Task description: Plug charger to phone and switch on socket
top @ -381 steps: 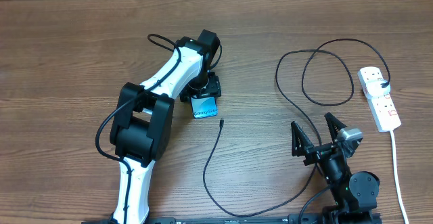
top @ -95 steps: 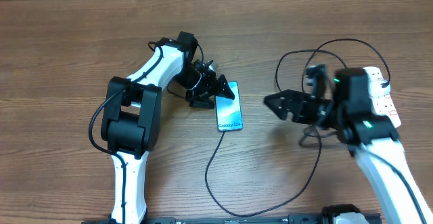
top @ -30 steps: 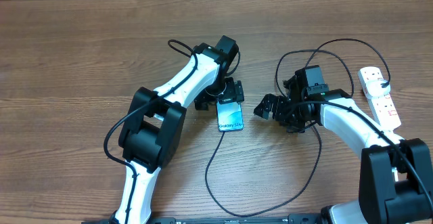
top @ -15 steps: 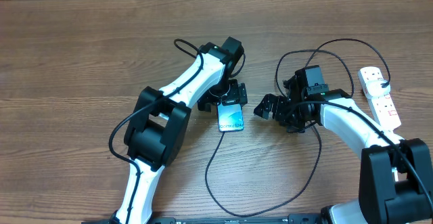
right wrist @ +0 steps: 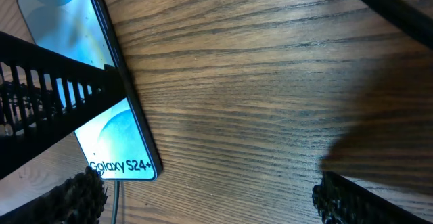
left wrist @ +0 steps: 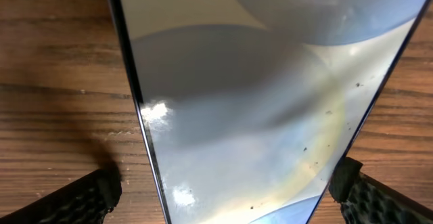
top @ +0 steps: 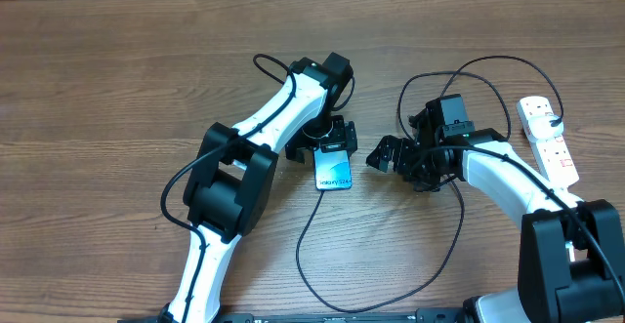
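Note:
The phone [top: 334, 174] lies flat on the wood with its blue-teal screen up; "Galaxy S24+" reads at its near end [right wrist: 120, 164]. My left gripper [top: 322, 143] is open and straddles the phone's far end, and the glass [left wrist: 257, 102] fills the left wrist view between the two fingers. The thin black charger [top: 305, 255] meets the phone's near end [right wrist: 116, 200], loops across the table and ends in a black plug in the white socket [top: 552, 152] at the far right. My right gripper [top: 389, 162] hangs open over bare wood, right of the phone.
The socket's thick white lead [top: 574, 255] runs down to the table's front edge. A wide loop of the charger cable [top: 469, 150] lies behind and under my right arm. A strand of cable [right wrist: 399, 11] crosses the top right corner of the right wrist view.
Over the last second my left arm swung slightly to the right, its gripper staying open over the phone's far end. The right arm and the phone have held still.

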